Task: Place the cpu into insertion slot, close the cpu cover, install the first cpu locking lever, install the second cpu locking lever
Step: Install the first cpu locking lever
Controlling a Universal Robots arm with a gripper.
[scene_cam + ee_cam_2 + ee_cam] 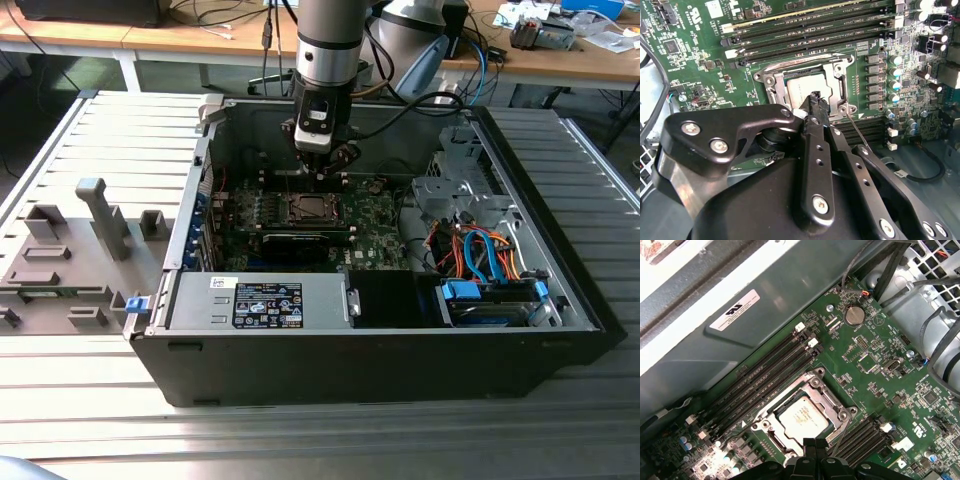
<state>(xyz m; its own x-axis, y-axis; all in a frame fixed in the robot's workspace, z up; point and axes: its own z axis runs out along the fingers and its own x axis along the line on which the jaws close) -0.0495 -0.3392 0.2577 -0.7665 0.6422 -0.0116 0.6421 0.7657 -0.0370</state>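
Cpu (802, 417) lies flat in the insertion slot (765, 82), its dull metal top facing up out of the open computer case (350, 350). It is square, with its edges parallel to the long memory slots (765, 385). Nearest the wrist cameras, the end effector (815, 445) has its two black fingertips pressed together with nothing visible between them, poised just over the socket's near edge. A thin wire lever (855, 127) slants out from the socket's corner, just beside the fingers; I cannot tell whether they touch. The cpu cover (832, 399) is folded down around the chip, whose top shows through the window. Beyond stand the memory slots, then the grey case wall (790, 305). In the exterior view the case rests on the ribbed bench (300, 440), and the arm (328, 50) drops straight down into it, wrist vertical, end effector pointing at the green board (375, 215).
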